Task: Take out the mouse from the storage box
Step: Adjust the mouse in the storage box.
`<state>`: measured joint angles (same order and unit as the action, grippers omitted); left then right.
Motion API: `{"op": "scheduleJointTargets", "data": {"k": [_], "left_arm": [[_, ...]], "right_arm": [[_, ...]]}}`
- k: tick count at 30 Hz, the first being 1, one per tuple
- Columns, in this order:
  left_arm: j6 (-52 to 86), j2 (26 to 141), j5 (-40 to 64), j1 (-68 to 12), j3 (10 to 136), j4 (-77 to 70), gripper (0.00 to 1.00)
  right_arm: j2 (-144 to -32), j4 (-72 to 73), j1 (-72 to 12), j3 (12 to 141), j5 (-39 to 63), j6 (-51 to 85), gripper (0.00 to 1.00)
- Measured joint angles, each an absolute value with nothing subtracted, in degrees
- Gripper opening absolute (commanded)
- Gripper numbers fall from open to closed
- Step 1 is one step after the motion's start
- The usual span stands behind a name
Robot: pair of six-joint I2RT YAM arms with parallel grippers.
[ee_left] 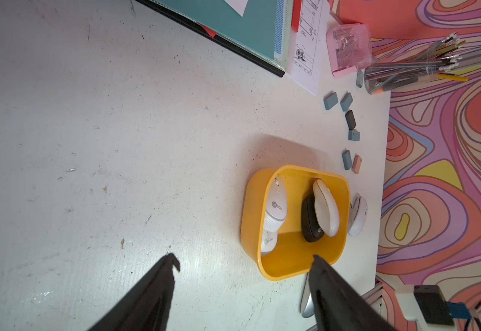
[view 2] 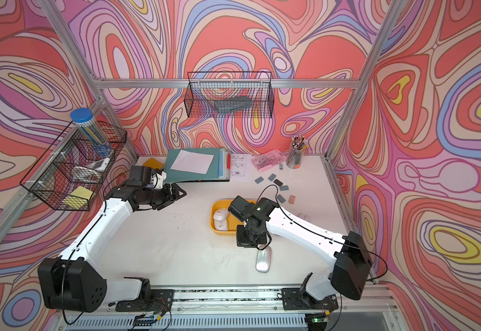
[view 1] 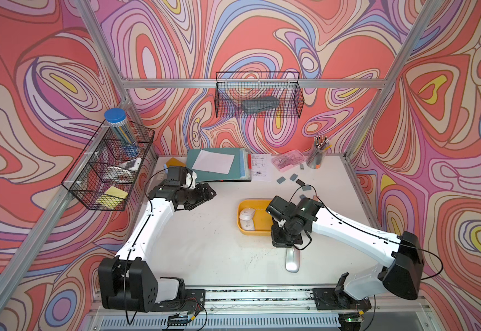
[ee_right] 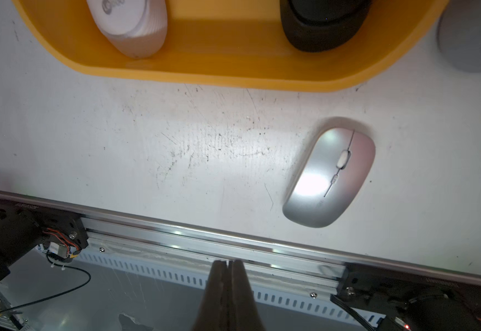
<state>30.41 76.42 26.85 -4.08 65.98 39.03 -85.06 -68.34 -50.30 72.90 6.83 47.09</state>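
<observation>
While your right pincer [ee_right: 227, 262] is clenched empty and left pincer [ee_left: 245, 258] parted, the white mouse [view 1: 246, 217] lies in the storage box [view 1: 260, 221] toward the bench's [view 1: 204, 243] right edge; likely light, slick: pinch its flanks.

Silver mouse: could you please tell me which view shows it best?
The right wrist view: the silver mouse lies whole and unobstructed there, wheel visible. Both top views show it small, partly covered by the right arm. The left wrist view shows only a sliver behind a left tool finger.
</observation>
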Motion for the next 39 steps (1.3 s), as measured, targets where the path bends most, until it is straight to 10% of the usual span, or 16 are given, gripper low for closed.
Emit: {"op": "scheduleJointTargets", "data": {"k": [4, 9, 39], "left_arm": [[30.3, 75.9, 26.9, -4.1, 66.0, 39.0, 0.77], [30.2, 75.9, 26.8, -4.1, 66.0, 39.0, 0.8], [30.2, 75.9, 27.6, -4.1, 66.0, 39.0, 0.8]], "right_arm": [[-89.3, -66.7, -50.0, 78.5, 4.7, 42.0, 0.5], [-103.4, -64.8, -49.4, 92.4, 2.9, 36.2, 0.69], [-123.6, -54.7, -41.1, 104.4, 5.2, 45.2, 0.78]]}}
